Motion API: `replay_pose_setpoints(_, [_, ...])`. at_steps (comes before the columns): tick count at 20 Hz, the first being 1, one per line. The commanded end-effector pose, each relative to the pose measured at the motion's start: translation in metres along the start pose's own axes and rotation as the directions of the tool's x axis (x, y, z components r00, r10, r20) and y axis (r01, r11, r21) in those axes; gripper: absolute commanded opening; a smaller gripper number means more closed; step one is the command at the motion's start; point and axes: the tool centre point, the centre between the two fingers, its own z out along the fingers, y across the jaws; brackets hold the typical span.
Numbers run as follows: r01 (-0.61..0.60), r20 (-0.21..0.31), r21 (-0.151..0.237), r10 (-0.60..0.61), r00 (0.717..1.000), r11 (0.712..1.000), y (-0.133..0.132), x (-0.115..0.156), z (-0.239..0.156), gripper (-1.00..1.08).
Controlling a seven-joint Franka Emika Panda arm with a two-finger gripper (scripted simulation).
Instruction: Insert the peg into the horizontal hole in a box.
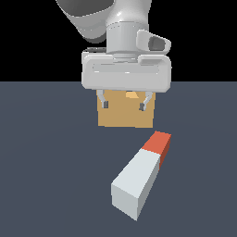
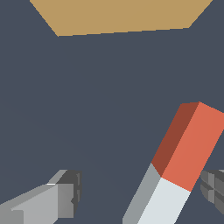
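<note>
Nearest the exterior camera lies the long square-section peg (image 1: pixel 141 178), pale grey-white for most of its length with a shorter red-orange end. It rests flat on the dark slate-blue surface (image 1: pixel 41 176), slanted, its white end toward the camera and its red end pointing away toward the plain tan, cube-like box (image 1: pixel 125 115). Peg and box are near each other but apart, with a strip of bare surface between them.

The box stands behind the peg, largely hidden by the white robot gripper (image 1: pixel 124 105) that hangs in front of its upper part. A small paler-orange patch, the hole (image 1: pixel 132 95), shows on the front face just under the gripper body; nothing can be seen inside it, and the peg is wholly outside the box.

The jaws are spread wide and hold nothing. In the wrist view one grey fingertip (image 2: pixel 70 194) sits well to one side of the peg (image 2: pixel 188 148), and the other fingertip (image 2: pixel 214 190) is just beside the peg's red section; whether it touches cannot be told. The box's edge (image 2: pixel 122 15) shows beyond.

Counted: one peg, one box, one hole, one gripper with two fingers.
</note>
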Motion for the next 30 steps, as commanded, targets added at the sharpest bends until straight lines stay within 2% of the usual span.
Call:
replay_pose_setpoints(1, [-0.077, -0.002, -0.005, 0.077, 0.997, 0.997, 0.011, -0.016, 0.011, 1.0])
replay_pose_setpoints(8, [-0.314, -0.012, -0.021, 0.314, 0.949, 0.949, 0.038, -0.068, 0.044, 1.0])
replay_pose_setpoints(15, [-0.431, -0.021, -0.027, 0.431, 0.902, 0.902, 0.046, -0.097, 0.061, 1.0])
replay_pose_setpoints(23, [-0.436, -0.02, -0.026, 0.436, 0.9, 0.899, 0.046, -0.099, 0.068, 1.0])
replay_pose_setpoints(30, [-0.441, -0.022, -0.027, 0.441, 0.897, 0.897, 0.046, -0.1, 0.102, 1.0])
